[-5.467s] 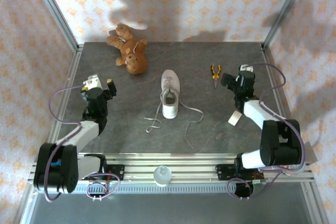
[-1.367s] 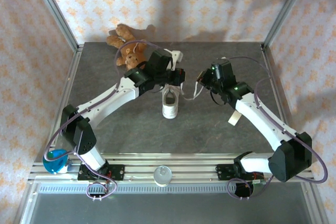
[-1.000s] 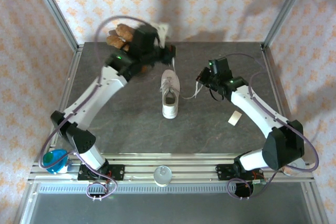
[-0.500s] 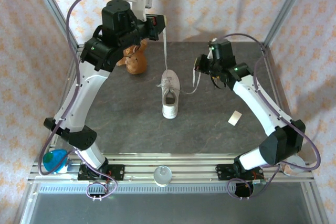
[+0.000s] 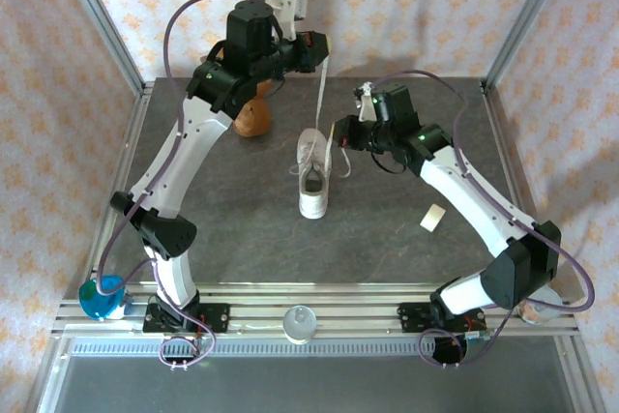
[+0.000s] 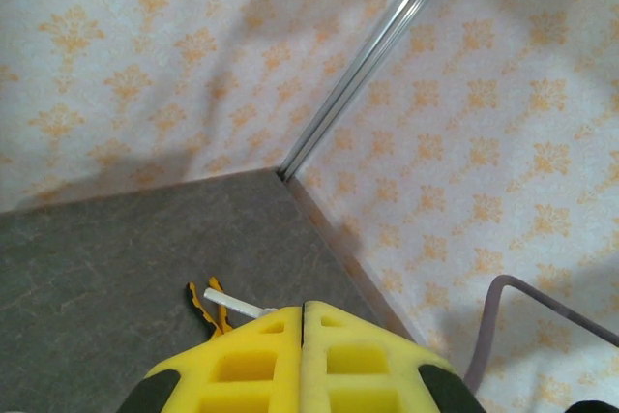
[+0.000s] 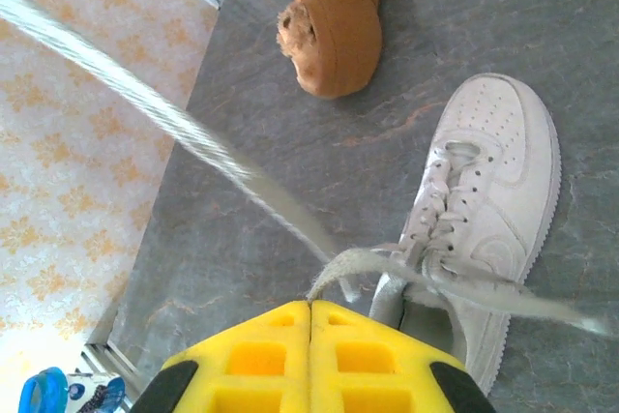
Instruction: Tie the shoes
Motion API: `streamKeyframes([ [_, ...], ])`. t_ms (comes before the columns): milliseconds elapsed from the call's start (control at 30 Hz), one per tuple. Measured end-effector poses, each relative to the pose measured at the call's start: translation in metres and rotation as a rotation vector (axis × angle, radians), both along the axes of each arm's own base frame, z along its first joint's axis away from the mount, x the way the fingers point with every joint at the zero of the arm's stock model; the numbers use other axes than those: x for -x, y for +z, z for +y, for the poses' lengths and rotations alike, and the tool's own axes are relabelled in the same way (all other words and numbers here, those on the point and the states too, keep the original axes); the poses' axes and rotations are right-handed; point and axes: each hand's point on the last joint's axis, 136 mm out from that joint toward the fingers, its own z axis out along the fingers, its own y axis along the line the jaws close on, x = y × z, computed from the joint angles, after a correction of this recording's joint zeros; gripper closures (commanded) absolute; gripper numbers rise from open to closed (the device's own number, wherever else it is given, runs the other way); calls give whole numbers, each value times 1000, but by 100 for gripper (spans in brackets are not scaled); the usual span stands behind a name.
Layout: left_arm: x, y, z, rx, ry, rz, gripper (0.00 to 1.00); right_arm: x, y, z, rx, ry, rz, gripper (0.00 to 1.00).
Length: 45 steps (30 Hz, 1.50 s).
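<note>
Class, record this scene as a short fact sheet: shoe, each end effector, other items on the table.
Shoe: small white low-top sneaker, upright on the grey tabletop, untied
Left end effector: shut on one thin white lace end, high above the shoe
Right end effector: shut on the other lace end, beside the shoe
Also present: brown plush teddy bear; small cream card

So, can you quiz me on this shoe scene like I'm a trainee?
1. True or false: the left fingers and right fingers each pinch a lace of the sneaker.
2. Which brown thing lies near the sneaker? A) teddy bear B) boot C) box
3. Fill in: in the top view, the sneaker's toe points toward the ___ of the picture.
Key: 1 true; 2 A; 3 top.
</note>
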Motion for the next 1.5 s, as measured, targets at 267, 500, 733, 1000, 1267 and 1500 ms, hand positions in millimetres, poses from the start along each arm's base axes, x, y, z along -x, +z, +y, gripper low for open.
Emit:
streamKeyframes([
  [267,15,-9,4,-31,-14,-3,100,-25,39,-27,-15,-150,-65,100],
  [500,2,-25,-11,-29,-56,-15,100,-32,25,-47,-2,-270,-14,100],
  [733,-28,-54,-48,-27,-126,10,100,-23,-26,-84,64,-371,94,100],
  [1000,32,-122,-110,-162,-316,59,100,-35,-52,-139,68,-499,167,100],
  [1267,97,-213,-127,-350,-465,87,83,-46,-69,-153,52,-499,221,100],
  [1500,99,-208,-130,-441,-473,2,42,-53,-77,-134,2,-426,246,100],
])
